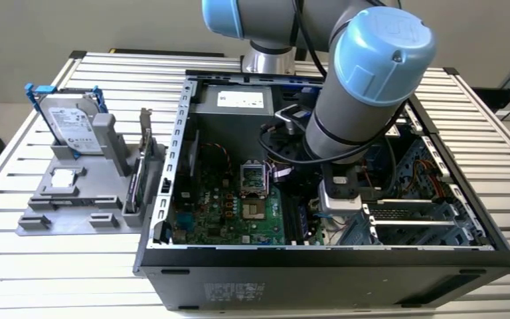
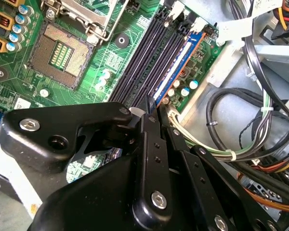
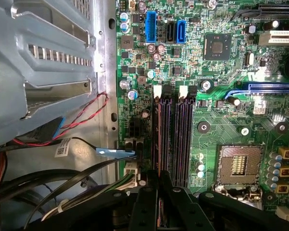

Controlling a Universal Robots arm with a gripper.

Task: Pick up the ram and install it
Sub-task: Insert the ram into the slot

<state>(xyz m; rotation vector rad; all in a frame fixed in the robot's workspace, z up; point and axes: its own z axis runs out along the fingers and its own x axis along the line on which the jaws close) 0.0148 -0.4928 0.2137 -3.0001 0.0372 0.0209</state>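
The gripper [image 2: 151, 113] is closed edge-on around the ram [image 2: 176, 65], the fingers [image 3: 151, 185] pinching its near end so the stick can go down straight. The ram sits in the outermost slot of the slot bank [image 3: 176, 139], nearest the cable bundle [image 2: 231, 125]; whether it is fully seated cannot be told. Its long axis runs along the slots, pointing away from the gripper. Beyond lies the processor socket [image 2: 60, 53], inside the computer case [image 1: 326, 256].
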